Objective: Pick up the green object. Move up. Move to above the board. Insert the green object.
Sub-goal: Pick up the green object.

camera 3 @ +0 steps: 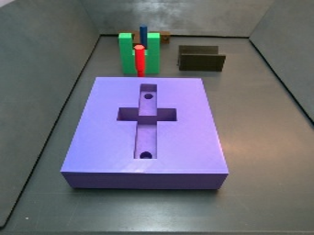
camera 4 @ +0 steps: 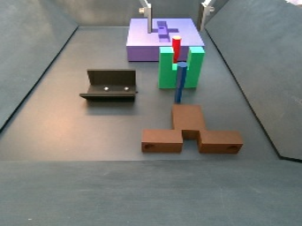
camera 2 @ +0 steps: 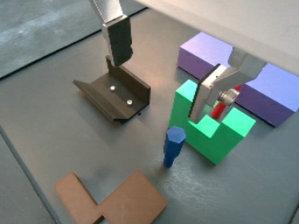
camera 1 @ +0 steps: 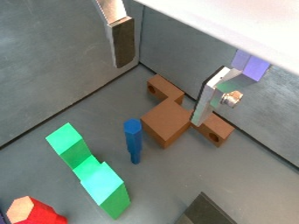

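The green object (camera 4: 190, 68) stands on the counter (camera 4: 71, 115) just beside the board (camera 3: 117, 138), on the side toward the fixture (camera 4: 109, 86), with a thin red cylinder (camera 3: 140, 60) and a blue peg (camera 2: 172, 146) close against it. I see my hand (camera 2: 163, 63) above the counter with its fingers (camera 2: 118, 39) spread wide and nothing between them. A brown piece (camera 4: 189, 132) lies nearer the opposite edge.

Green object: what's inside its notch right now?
Nothing stands in the notch of the green object, between its two arms. The notch floor is bare. The gripper hangs above the pieces, open and empty.
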Available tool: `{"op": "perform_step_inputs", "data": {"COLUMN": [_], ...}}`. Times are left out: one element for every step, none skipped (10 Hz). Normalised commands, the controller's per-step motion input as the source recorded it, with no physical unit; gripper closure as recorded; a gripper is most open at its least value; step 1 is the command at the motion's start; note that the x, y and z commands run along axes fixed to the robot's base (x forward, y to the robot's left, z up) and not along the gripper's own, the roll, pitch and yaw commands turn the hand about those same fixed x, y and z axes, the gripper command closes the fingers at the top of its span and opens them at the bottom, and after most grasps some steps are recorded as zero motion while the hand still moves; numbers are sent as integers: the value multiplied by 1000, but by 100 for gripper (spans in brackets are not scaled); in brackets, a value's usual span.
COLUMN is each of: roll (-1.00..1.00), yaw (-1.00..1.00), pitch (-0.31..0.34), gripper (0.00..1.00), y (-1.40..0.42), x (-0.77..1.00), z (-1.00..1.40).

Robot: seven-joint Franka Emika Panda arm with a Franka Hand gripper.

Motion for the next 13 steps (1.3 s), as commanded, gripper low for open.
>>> {"op": "perform_step_inputs", "data": {"roll": [0,0,-16,-26,-20,-27,-57,-91,-73,-49,-47,-57,-36], "yaw": [0,3,34,0,43,71,71,29,0,0,0,0,-66], "pitch": [0,0,-43,-60,-4,0,-4,-7,-11,0,0,0,-7], "gripper": [0,0,0,0,0,0,0,0,0,0,0,0,0], "y": [0,-100,-249,-517,-731,-734,-603,-351,-183,-177,-254,-217,-146], "x": [0,0,0,77,180,177,97,66,0,0,6,34,40], "z": [-23,0,-60,-251,-206,-286,-323,-423,-483,-514,-449,-449,-440]}}
